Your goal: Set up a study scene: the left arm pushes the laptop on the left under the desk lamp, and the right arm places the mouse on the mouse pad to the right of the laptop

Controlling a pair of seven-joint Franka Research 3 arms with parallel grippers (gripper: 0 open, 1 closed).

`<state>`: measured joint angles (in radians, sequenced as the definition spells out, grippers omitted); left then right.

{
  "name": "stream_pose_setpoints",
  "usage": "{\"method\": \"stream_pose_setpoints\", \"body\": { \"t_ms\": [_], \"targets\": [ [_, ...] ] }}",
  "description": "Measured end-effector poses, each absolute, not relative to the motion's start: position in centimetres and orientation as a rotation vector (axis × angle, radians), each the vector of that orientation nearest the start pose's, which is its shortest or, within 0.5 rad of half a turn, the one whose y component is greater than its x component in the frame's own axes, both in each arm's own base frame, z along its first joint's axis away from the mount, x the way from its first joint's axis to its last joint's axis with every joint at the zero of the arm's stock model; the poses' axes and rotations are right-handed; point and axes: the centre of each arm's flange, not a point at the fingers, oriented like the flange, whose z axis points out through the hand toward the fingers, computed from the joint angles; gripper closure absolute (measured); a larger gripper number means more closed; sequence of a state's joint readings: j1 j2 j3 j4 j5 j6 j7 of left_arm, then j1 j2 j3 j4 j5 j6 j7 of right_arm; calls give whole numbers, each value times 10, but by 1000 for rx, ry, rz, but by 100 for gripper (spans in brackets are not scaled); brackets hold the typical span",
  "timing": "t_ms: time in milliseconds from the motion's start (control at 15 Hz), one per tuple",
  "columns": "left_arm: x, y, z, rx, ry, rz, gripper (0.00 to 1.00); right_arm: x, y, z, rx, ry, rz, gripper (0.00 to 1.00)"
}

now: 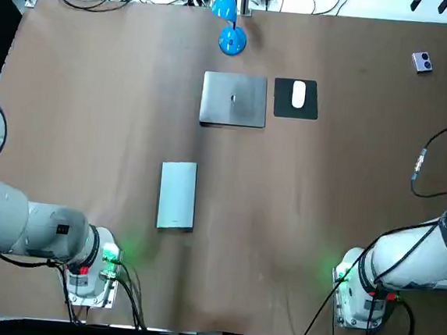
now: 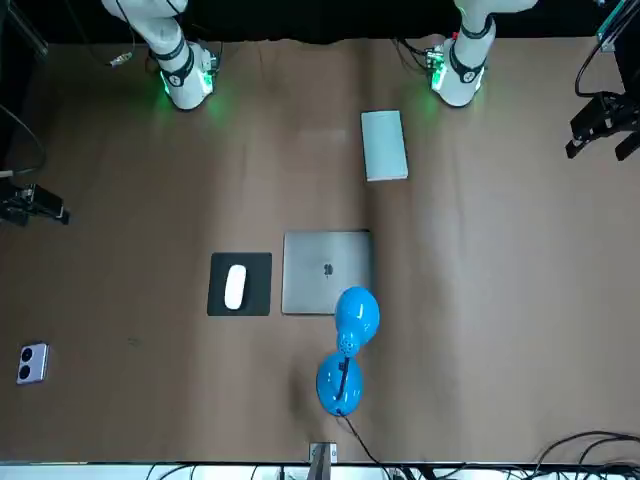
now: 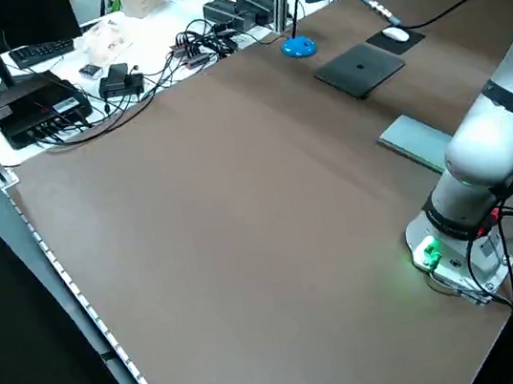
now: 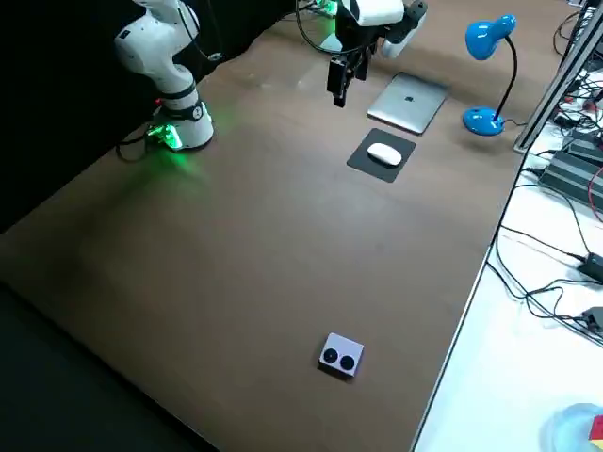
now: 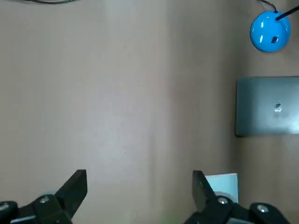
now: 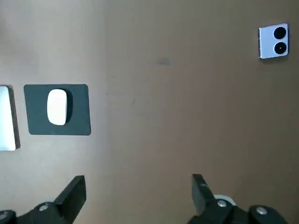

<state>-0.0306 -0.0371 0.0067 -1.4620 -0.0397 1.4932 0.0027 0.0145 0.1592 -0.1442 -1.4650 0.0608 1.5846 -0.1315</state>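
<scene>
**Status:** both sub-tasks look complete.

**Laptop** [image 1: 233, 99]: lid closed, flat on table [image 1: 97, 86]. It lies just at 6 o'clock of desk lamp [image 1: 232, 40] base, not touching it. In front view the lamp head overlaps laptop's far edge, but laptop is in front of the lamp, not under it.

**Mouse pad** [image 1: 296, 99]: just at 3 o'clock of laptop, narrow gap btwn.

**Mouse** [image 1: 299, 94]: rests on pad, approx. centred, fully within its edges.

**Left gripper** [image 5: 139, 179]: fingers spread wide, nothing held. It hangs over bare table, well clear at approx. 8 o'clock of laptop.

**Right gripper** [image 6: 138, 183]: likewise wide apart and empty, well clear at approx. 4 o'clock of pad.

**Other items:**
- Grey slab [image 1: 177, 195] lies at 7 o'clock of laptop; neither arm touches it.
- Small white device [image 1: 422, 62] lies toward table's 2 o'clock corner.

**Remaining:** nothing evident; at most, parking the arms.
</scene>
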Motion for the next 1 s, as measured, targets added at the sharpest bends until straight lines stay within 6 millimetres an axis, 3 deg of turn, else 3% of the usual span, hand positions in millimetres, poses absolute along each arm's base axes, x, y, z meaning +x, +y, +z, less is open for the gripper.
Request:
{"method": "stream_pose_setpoints", "body": {
  "t_ms": [600, 1000],
  "targets": [
    [542, -14, 669, -3180, 39, -98, 0, 599, -64, 584, -3098, -5, 51, 0],
    [545, -14, 670, -3173, 38, -139, 0, 599, -64, 584, -3098, -5, 51, 0]
  ]
}}
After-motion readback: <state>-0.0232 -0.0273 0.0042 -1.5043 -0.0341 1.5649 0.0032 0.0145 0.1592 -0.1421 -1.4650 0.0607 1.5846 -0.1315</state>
